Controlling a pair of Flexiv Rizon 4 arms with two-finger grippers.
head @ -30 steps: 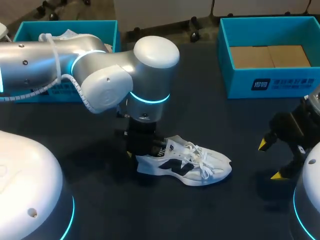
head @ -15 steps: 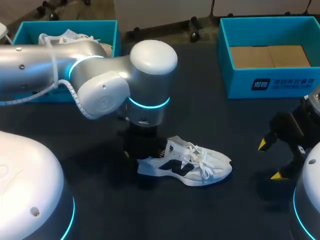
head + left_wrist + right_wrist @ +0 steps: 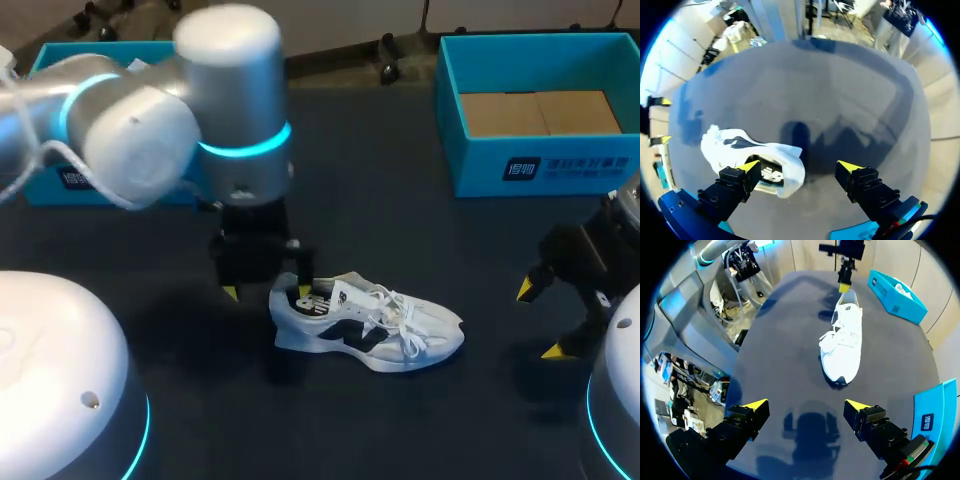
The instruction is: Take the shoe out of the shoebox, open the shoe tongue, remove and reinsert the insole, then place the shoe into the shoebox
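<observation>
Right shoebox (image 3: 545, 165) holds cardboard insert (image 3: 540, 112); shoe (image 3: 370, 325) on table (image 3: 400, 225).

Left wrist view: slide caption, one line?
Open left claw at the heel of the white sneaker, one yellow tip at its opening.

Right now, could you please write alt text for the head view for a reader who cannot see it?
A white shoe stands on the dark table, the left gripper open over its heel. The right gripper hangs open beyond its toe, and an open blue shoebox sits at the far right.
</observation>
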